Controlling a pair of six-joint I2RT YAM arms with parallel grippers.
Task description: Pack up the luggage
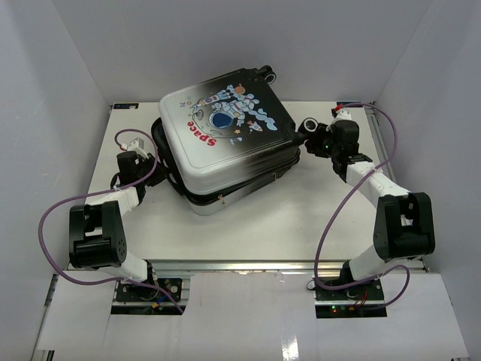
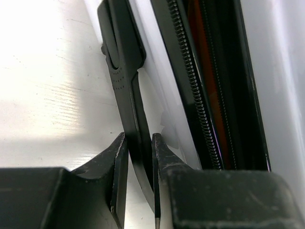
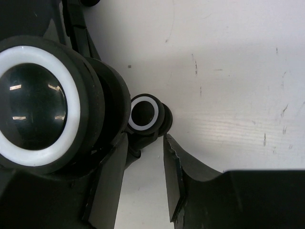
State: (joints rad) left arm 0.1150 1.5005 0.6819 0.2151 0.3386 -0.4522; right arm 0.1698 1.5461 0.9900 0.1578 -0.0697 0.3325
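The astronaut-print suitcase (image 1: 225, 128) is lying, lid nearly down, toward the table's (image 1: 301, 218) far side. The left gripper (image 2: 138, 143) is pinching its black tab (image 2: 121, 71) narrowly. The right gripper (image 3: 145, 143) is standing part-open beside a wheel (image 3: 35, 100), clamping nothing. A skewed pull risks slipping the tab or dragging the unbraced case.

Luggage (image 1: 225, 143): black-to-white shell, astronaut print, red "Space".

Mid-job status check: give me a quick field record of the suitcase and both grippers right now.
luggage: on the table, printed shell on top, halves nearly together, gap at the near edge
left gripper: shut on a black tab beside the zipper rim, at the case's left side
right gripper: open, fingertips at the wheels on the right side, gripping nothing
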